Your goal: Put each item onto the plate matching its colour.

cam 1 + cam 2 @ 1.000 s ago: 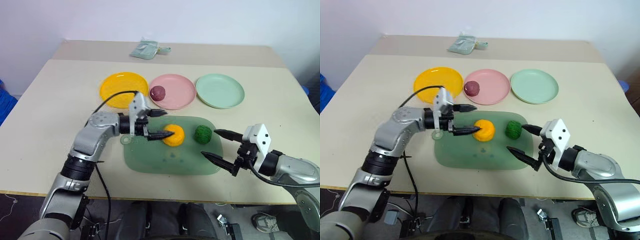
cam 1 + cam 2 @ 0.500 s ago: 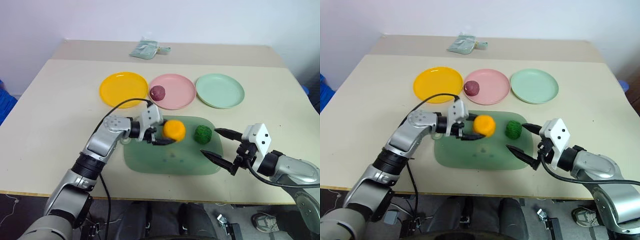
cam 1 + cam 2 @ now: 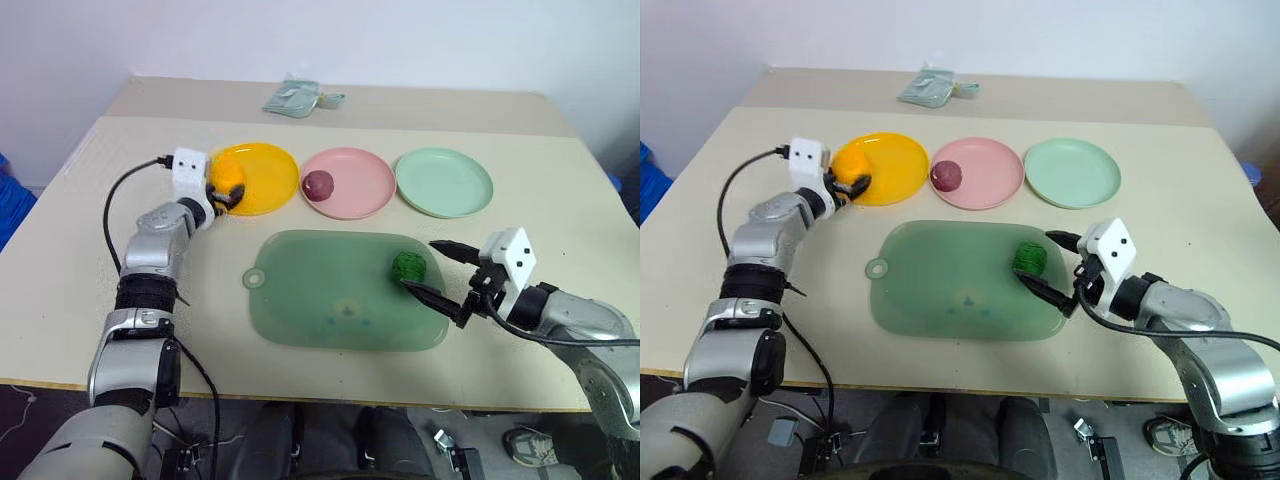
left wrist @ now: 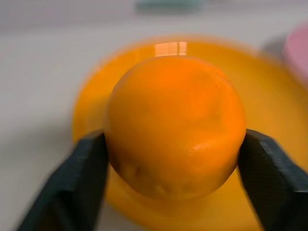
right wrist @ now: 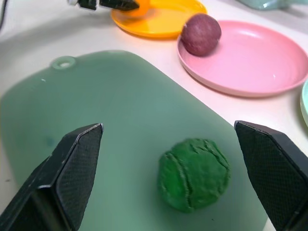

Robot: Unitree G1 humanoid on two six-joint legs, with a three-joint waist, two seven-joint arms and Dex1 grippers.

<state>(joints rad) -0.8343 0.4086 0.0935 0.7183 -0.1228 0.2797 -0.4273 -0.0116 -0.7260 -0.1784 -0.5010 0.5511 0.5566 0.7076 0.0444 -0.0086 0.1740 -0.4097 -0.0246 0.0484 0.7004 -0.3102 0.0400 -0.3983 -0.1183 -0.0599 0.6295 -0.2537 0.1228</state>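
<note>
While my left pincer gripped the orange ball just above the yellow plate, the purple ball lay on pink; my right pincer gaped around the green ball, unplated on the tray.

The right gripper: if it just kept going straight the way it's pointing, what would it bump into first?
Most likely the green ball on the green tray. It lies straight ahead of the open right gripper, between the lines of its fingers. Depth is hard to judge.
</note>
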